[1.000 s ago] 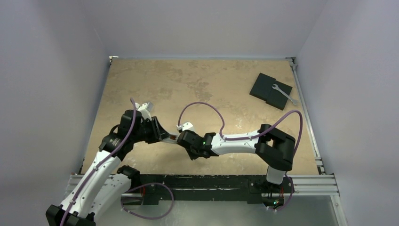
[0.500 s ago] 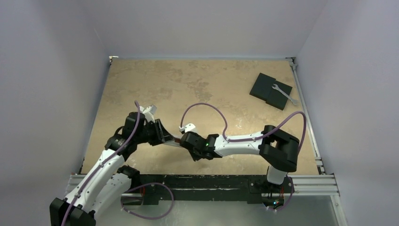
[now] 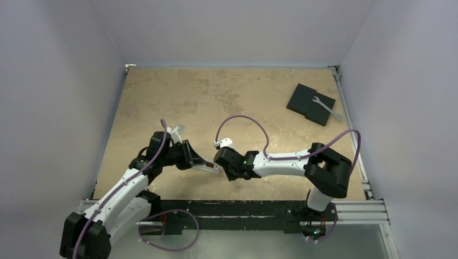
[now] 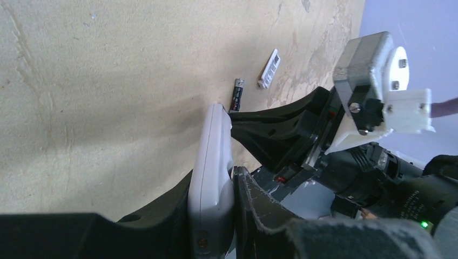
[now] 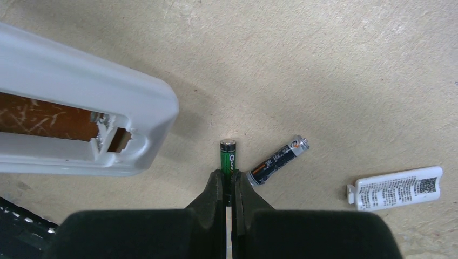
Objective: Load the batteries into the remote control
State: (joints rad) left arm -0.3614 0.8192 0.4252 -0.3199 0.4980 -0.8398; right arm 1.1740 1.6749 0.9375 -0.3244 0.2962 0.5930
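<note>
Right hand is pinched shut, empty, by a green battery just beside the remote control, which the left hand clamps on edge, its bay open and seemingly empty. Nothing looks loaded yet: the second battery and a white cover lie loose on the tan surface. Beyond, upper right of the overhead view, a black pad carries a wrench, with pale walls all round.
</note>
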